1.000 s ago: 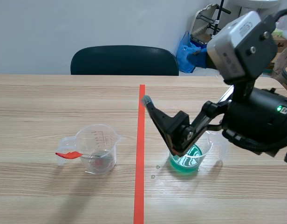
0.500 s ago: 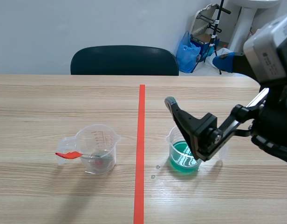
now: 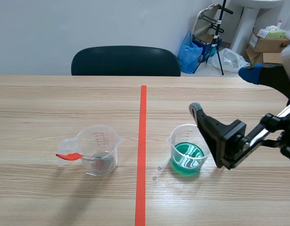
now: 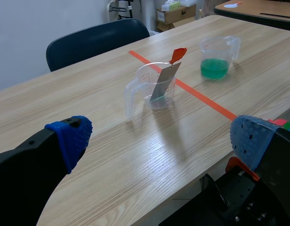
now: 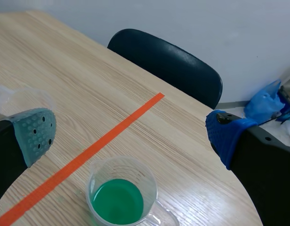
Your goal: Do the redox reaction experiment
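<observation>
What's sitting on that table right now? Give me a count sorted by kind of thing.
Grey strip with a red end: 1
Clear measuring cups: 2, the cup of green liquid and the cup holding the strip
Total: 3
</observation>
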Robot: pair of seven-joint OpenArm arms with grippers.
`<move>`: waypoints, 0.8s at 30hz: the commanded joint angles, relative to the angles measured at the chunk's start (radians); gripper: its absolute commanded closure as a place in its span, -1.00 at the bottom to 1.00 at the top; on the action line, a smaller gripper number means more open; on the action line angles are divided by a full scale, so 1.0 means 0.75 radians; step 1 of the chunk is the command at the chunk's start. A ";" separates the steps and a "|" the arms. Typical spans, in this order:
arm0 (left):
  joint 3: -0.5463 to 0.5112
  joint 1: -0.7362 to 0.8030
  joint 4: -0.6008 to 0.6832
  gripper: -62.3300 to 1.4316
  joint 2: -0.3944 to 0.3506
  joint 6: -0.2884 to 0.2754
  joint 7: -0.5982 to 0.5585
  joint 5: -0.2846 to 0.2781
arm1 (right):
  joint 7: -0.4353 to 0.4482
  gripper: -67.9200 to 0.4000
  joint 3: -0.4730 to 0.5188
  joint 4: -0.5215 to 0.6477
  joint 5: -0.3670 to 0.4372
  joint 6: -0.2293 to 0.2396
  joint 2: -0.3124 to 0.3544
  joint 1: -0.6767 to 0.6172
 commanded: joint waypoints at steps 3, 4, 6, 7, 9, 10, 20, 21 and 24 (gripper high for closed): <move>-0.008 0.002 0.009 -1.00 0.004 0.002 -0.021 -0.014 | 0.019 -1.00 0.042 0.095 0.079 -0.011 0.087 -0.025; -0.008 0.002 0.009 -1.00 0.004 0.002 -0.021 -0.014 | 0.014 -1.00 0.050 0.107 0.079 -0.012 0.088 -0.028; -0.008 0.002 0.009 -1.00 0.004 0.002 -0.021 -0.014 | -0.014 -1.00 0.060 0.117 0.079 -0.015 0.087 -0.028; -0.008 0.002 0.009 -1.00 0.004 0.002 -0.021 -0.014 | -0.024 -1.00 0.060 0.119 0.078 -0.015 0.087 -0.028; -0.008 0.002 0.009 -1.00 0.004 0.002 -0.021 -0.014 | -0.061 -1.00 0.060 0.119 0.078 -0.015 0.087 -0.028; -0.008 0.002 0.009 -1.00 0.004 0.002 -0.021 -0.014 | -0.069 -1.00 0.060 0.119 0.078 -0.015 0.087 -0.028; -0.008 0.002 0.009 -1.00 0.004 0.002 -0.021 -0.013 | -0.071 -1.00 0.060 0.119 0.078 -0.015 0.087 -0.027; -0.008 0.002 0.009 -1.00 0.004 0.002 -0.021 -0.013 | -0.071 -1.00 0.060 0.119 0.078 -0.015 0.087 -0.027; -0.008 0.002 0.009 -1.00 0.004 0.002 -0.021 -0.013 | -0.071 -1.00 0.060 0.119 0.078 -0.015 0.087 -0.027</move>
